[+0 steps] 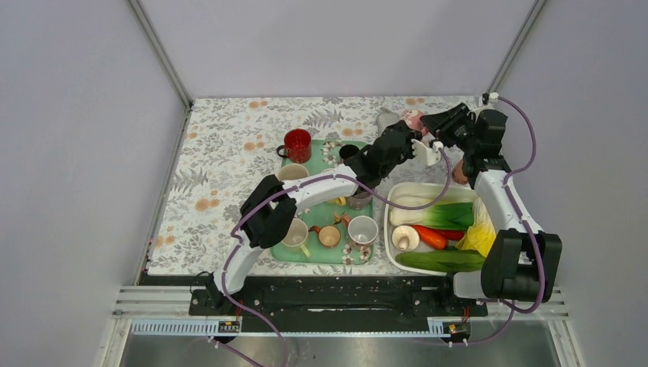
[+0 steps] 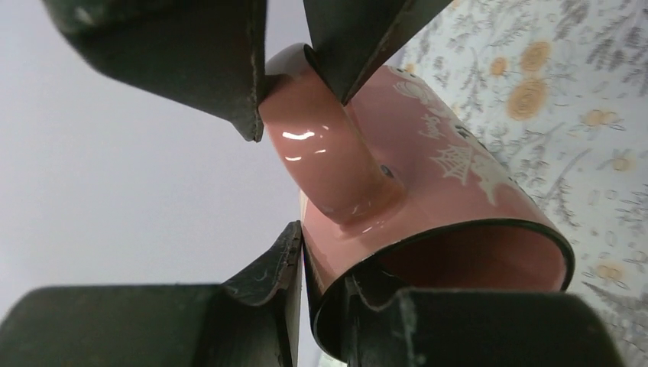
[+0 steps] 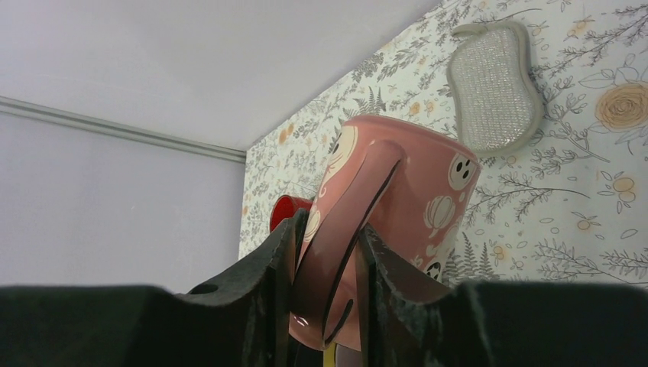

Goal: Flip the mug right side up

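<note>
1. Pink mug (image 3: 428, 183) is held at about 1 o'clock above the floral desk (image 1: 221, 168), caught between both claws.
2. Right claw (image 3: 328, 237) is pinching the mug's handle (image 2: 321, 145); its fingers are pressing on either side of the loop with a narrow gap.
3. Left claw (image 2: 325, 267) is closing narrow across the mug's black rim (image 2: 474, 229), one finger outside the wall and one reaching into the mouth. It looks like a grip on the wall, but the contact is partly hidden by the finger bodies.
4. Mug is tilting, not upright: the mouth is facing the left wrist camera and the handle is facing the right wrist camera.
5. Mug is hanging clear of the desk; neither wrist view is showing its underside.
6. Grey sponge (image 3: 493, 84) is lying flat on the desk at about 9 o'clock from the mug in the top view, apart from it.
7. Green tray (image 1: 321, 256) is sitting mid-desk with several cups on it; the left arm is reaching across it toward 1 o'clock.
8. Red mug (image 1: 297, 144) is standing upright at the tray's 11 o'clock corner.
9. White tray (image 1: 390, 205) is sitting at 4 o'clock on the desk, carrying vegetables (image 1: 447, 216), just beside the green tray.
</note>
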Tool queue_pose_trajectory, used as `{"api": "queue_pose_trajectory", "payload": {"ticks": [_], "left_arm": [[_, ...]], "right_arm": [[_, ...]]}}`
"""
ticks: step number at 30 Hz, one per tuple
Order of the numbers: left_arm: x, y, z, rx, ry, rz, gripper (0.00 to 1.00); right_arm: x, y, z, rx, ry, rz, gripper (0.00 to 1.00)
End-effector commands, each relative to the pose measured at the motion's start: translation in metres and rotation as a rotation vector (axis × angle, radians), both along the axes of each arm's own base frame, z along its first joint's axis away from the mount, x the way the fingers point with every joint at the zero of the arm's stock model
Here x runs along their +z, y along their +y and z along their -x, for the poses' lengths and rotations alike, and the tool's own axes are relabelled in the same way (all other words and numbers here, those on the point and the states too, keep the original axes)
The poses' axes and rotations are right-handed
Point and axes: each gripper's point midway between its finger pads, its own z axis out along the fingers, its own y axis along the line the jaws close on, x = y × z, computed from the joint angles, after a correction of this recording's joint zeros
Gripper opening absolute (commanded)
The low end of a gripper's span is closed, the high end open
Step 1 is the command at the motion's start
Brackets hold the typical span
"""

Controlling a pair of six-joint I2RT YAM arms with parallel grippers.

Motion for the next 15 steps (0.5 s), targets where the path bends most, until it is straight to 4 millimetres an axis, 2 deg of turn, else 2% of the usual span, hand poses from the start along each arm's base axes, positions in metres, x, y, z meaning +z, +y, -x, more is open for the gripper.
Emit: {"api": "queue_pose_trajectory", "payload": {"ticks": [1,6,14,15], "left_arm": [[0.050,0.009,-0.016,-0.001,0.116,0.238,0.00],[0.020,0.004,-0.016,0.002,0.151,0.206,0.00],[-0.005,0.001,-0.025,0.010,0.094,0.146,0.00],[-0.007,0.001,-0.026,0.011,0.074,0.135,0.00]], "right_arm": [[0.008,0.026,0.013,0.177,-0.139,0.145,0.29],[-0.018,0.028,0.006,0.191,-0.081,0.110,0.30],[-0.045,0.034,0.001,0.216,-0.002,0.036,0.39],[-0.049,0.036,0.001,0.226,0.007,0.026,0.43]]}}
